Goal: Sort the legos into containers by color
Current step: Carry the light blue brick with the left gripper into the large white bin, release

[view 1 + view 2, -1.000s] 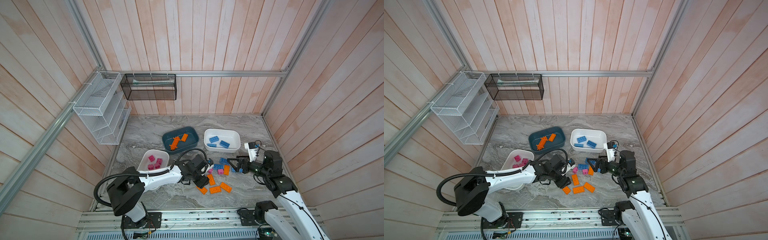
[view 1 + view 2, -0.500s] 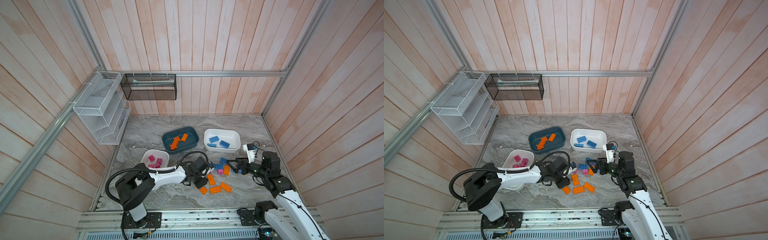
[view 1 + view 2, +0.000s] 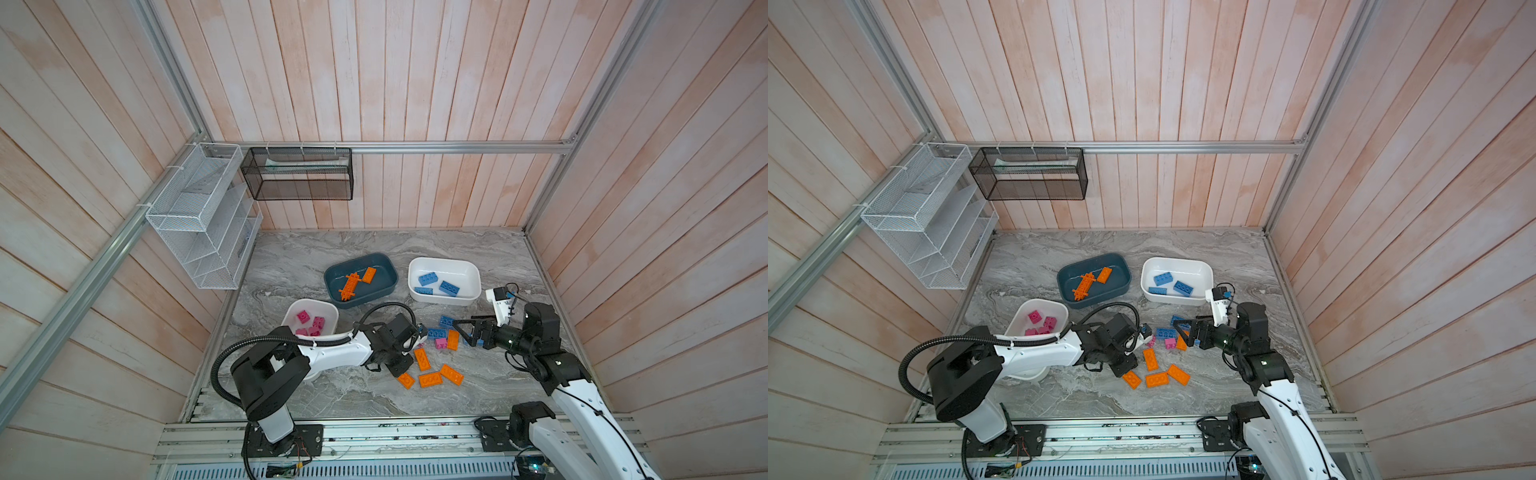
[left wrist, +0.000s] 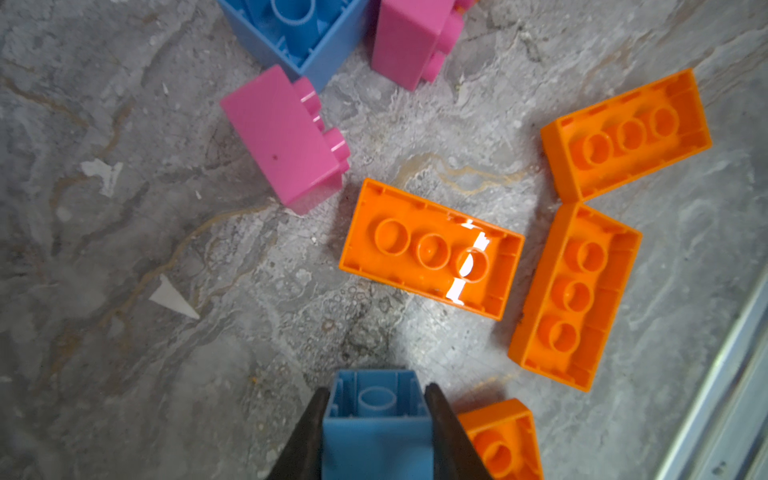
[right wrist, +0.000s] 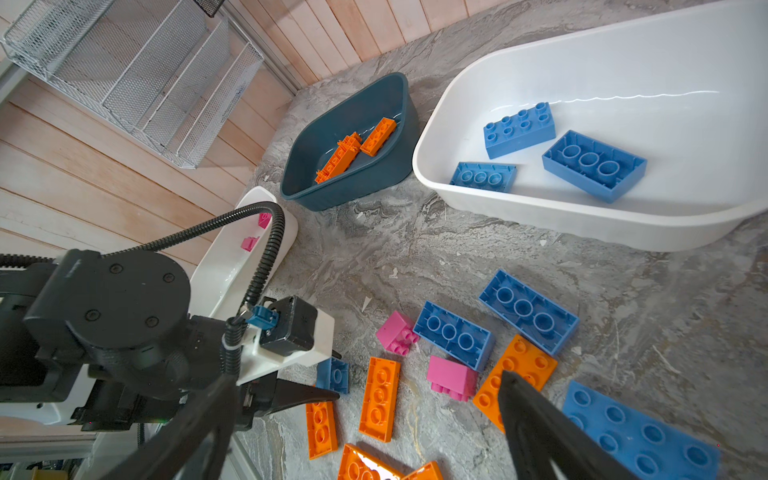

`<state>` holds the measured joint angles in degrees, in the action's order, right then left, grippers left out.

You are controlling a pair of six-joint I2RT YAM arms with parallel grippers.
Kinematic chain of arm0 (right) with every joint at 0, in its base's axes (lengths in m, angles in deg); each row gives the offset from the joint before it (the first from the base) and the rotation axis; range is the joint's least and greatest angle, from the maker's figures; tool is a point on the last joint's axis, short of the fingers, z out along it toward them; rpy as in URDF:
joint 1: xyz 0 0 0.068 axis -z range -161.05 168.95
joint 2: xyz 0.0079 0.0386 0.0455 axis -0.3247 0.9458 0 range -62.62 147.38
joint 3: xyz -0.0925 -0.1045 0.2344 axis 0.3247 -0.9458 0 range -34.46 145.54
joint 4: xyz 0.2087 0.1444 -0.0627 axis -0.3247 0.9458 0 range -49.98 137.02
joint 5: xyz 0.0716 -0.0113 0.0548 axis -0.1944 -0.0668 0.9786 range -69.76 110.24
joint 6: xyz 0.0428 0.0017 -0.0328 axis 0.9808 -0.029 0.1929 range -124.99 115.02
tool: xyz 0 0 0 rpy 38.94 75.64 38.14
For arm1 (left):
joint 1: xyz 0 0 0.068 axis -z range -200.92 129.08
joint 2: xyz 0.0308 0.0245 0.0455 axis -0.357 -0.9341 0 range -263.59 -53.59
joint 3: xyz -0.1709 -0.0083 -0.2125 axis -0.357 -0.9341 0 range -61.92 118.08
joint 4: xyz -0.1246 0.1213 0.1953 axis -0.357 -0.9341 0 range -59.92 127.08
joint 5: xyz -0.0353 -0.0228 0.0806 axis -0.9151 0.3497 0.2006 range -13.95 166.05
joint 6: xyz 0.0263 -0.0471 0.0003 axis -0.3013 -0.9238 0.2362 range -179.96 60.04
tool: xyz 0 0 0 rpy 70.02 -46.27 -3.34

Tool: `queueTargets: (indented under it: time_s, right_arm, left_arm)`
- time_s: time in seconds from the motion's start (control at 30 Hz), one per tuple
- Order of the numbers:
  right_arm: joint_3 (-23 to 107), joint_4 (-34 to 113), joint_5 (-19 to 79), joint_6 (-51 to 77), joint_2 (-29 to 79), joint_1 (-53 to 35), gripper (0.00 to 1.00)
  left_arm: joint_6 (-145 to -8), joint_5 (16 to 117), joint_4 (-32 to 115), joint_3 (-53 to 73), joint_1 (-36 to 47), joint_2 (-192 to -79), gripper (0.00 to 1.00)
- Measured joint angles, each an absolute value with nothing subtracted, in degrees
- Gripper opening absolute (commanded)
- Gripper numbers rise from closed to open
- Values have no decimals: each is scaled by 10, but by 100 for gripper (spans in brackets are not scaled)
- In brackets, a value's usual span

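Left gripper (image 4: pixel 376 388) has clamped a small blue brick (image 4: pixel 376 436); right gripper (image 3: pixel 459 332) gapes empty; roughly a dozen legos (image 3: pixel 430 379) remain loose.

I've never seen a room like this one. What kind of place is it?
Most likely a robot practice booth, not a playroom: pale wooden plank walls with silver metal rails box in a grey marble-look tabletop, and two white-and-black robot arms stand at its front edge.

grey marbled worktop (image 3: pixel 316 253): teal tub (image 3: pixel 330 282) mid-back, white tub (image 3: pixel 440 300) right of it, second white tub (image 3: pixel 311 301) front-left, loose legos (image 3: pixel 430 379) scattered in front.
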<state>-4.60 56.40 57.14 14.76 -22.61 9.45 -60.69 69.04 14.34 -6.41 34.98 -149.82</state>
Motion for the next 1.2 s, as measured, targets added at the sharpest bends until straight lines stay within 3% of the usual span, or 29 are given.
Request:
queueTargets:
  time_s: [0.3, 0.93, 1.1, 1.2]
  right_arm:
    - [-42, 552, 561, 148, -210, 95, 98]
    - [-19, 540, 563, 138, -204, 136, 98]
    - [-19, 542, 567, 131, -204, 145, 98]
    - [-19, 541, 570, 130, -204, 145, 98]
  left_arm:
    - [-603, 671, 112, 107, 277, -1481, 27]
    - [-649, 652, 192, 374, 203, -1777, 27]
    - [-667, 630, 202, 402, 203, -1813, 31]
    - [-673, 617, 200, 408, 203, -1827, 41]
